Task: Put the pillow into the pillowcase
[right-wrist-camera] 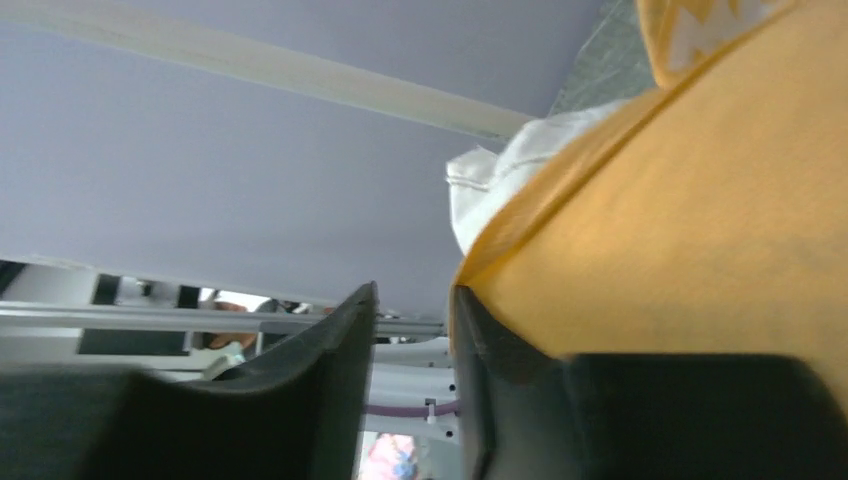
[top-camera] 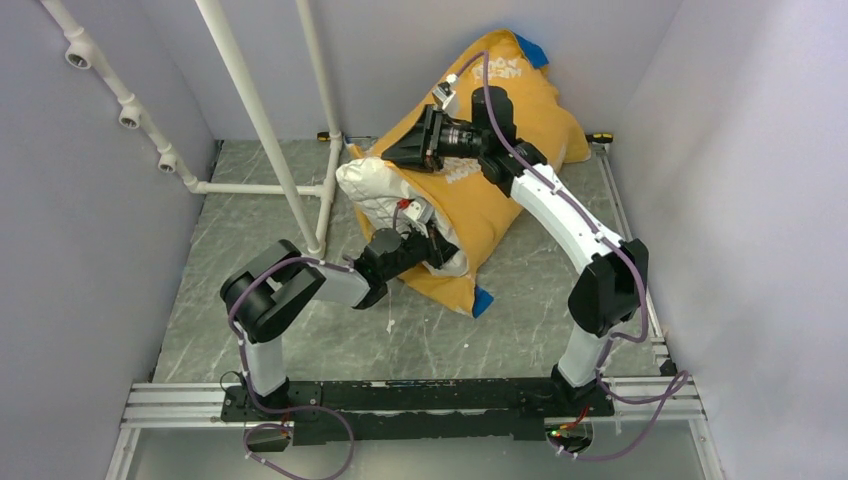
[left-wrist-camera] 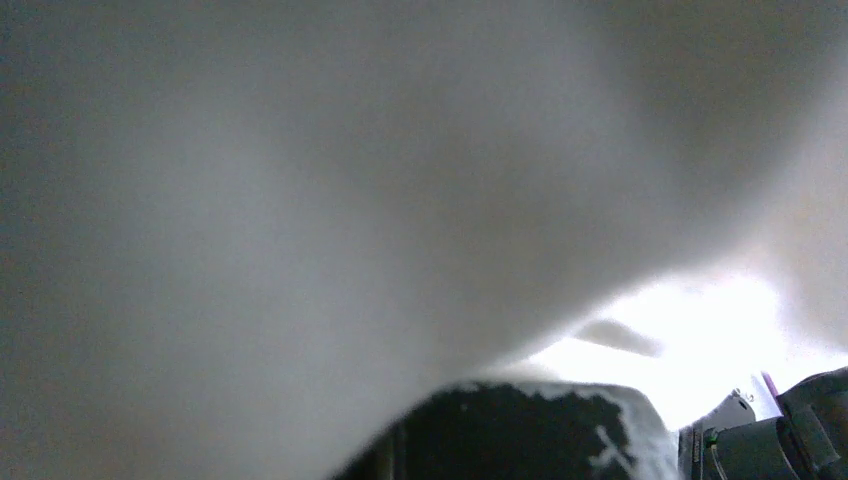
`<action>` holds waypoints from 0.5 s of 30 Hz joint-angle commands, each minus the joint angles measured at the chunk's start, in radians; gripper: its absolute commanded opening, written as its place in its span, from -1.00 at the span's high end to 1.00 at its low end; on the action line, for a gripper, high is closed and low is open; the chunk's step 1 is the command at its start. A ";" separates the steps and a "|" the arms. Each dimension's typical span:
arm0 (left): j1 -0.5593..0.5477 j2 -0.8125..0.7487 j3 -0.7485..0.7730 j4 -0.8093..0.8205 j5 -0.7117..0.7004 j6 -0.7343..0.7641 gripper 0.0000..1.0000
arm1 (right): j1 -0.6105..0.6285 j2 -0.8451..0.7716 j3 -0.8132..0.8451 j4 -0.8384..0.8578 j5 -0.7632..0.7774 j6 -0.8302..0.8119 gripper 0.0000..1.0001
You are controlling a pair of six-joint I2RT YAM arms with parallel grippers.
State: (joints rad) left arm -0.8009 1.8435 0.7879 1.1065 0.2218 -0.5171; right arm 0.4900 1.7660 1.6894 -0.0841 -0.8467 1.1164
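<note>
Pillow: mostly inside the pillowcase, one white end bulging from its mouth. Left gripper is clenched at the mouth's lower edge; we cannot tell what it pinches. Right gripper is parted and empty, beside yellow cloth. We advise regripping the hem, then drawing it over the bulge.

This is a robotics lab test cell, not a lived-in room. Plain pale panels close it in on the left, far and right sides. A grey marbled table forms its floor. An aluminium rail and purple cables run along the near edge, and a white pipe frame stands at the far left.
</note>
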 commanded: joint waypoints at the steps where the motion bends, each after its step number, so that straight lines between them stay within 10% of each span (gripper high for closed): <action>1: -0.014 -0.002 0.103 -0.004 -0.067 0.021 1.00 | 0.056 -0.039 0.179 -0.208 0.044 -0.274 0.01; 6: 0.034 -0.029 0.207 -0.207 -0.055 0.013 1.00 | 0.047 -0.143 0.251 -0.595 0.412 -0.624 -0.81; 15: 0.081 -0.045 0.621 -0.849 -0.062 0.167 1.00 | 0.041 -0.580 -0.280 -0.519 0.569 -0.802 -0.85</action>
State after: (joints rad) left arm -0.7532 1.8427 1.2037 0.3985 0.2047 -0.4644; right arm 0.5320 1.3293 1.5860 -0.6296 -0.3882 0.4370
